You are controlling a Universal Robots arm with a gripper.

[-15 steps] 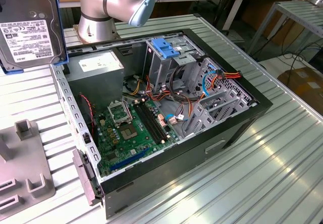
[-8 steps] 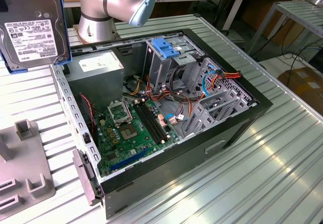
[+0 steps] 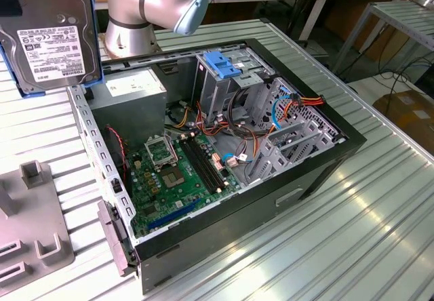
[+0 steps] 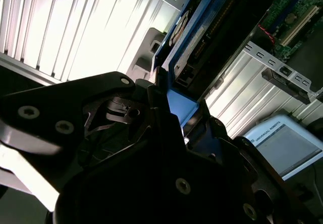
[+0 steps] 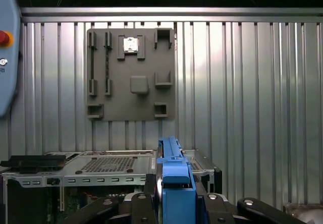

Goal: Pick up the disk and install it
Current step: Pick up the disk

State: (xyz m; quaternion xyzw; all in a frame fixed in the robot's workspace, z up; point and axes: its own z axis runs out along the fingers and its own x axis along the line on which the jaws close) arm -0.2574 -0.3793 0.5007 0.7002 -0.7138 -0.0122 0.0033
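The pincer grips the disk by its blue frame, held above the table near the open computer case.

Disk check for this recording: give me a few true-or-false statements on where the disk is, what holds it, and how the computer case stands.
1. The gripper is shut on the disk. True.
2. The disk sits in the drive cage. False: it is held aloft at the exterior view's left, away from the cage.
3. The computer case lies open, its motherboard showing. True.
4. The disk's plastic frame is red. False: it is blue.
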